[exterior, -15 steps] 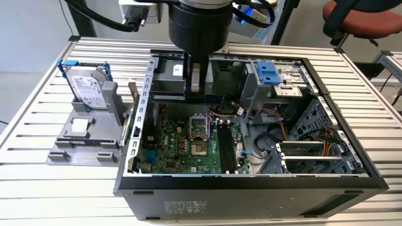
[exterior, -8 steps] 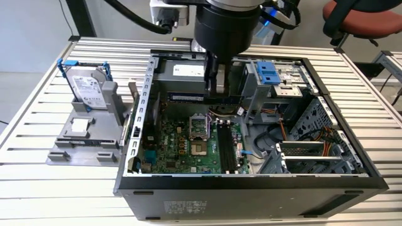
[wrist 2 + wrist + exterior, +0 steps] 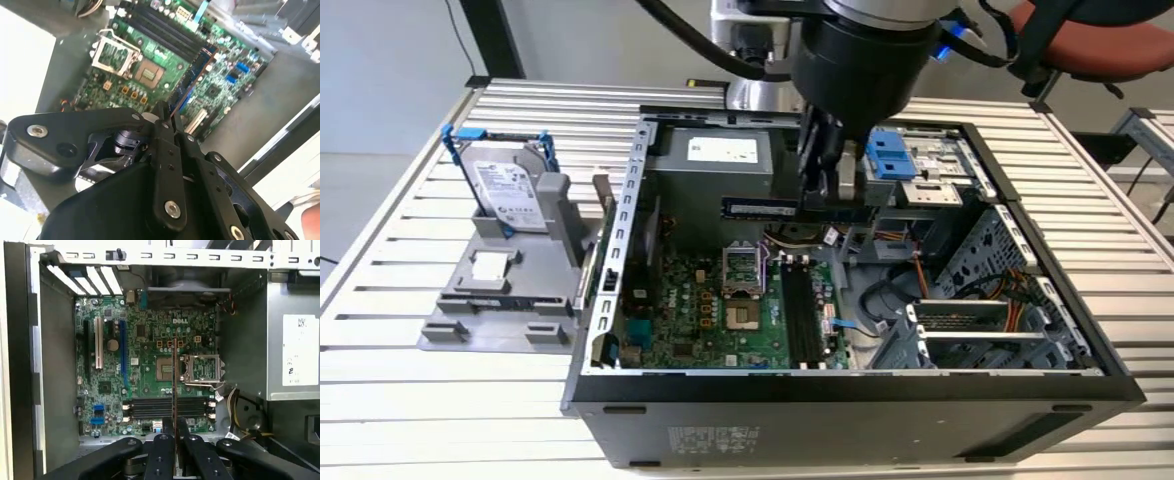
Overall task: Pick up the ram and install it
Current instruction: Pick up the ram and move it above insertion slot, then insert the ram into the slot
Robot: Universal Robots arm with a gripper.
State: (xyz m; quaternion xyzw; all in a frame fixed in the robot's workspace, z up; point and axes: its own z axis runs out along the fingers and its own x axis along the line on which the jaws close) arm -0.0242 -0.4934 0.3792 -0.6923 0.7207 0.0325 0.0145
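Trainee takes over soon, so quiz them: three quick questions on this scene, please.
1. True or false: the ram is already seated in the motherboard.
2. The gripper is shut on: A) a screwdriver, B) the ram, C) a lid.
3. Does the hard drive stand inside or outside the case?
Key: 1 false, it hangs above the board; 2 B; 3 outside, at the exterior view's left.

Counter (image 3: 400, 400) was pale metal, slatted, evenly lit. Behind it stood plain grey wall (image 3: 587, 40) with dark post (image 3: 494, 35). Chair (image 3: 1107, 45) with reddish seat sat at exterior view's right. Grey floor (image 3: 360, 180) showed at exterior view's left.
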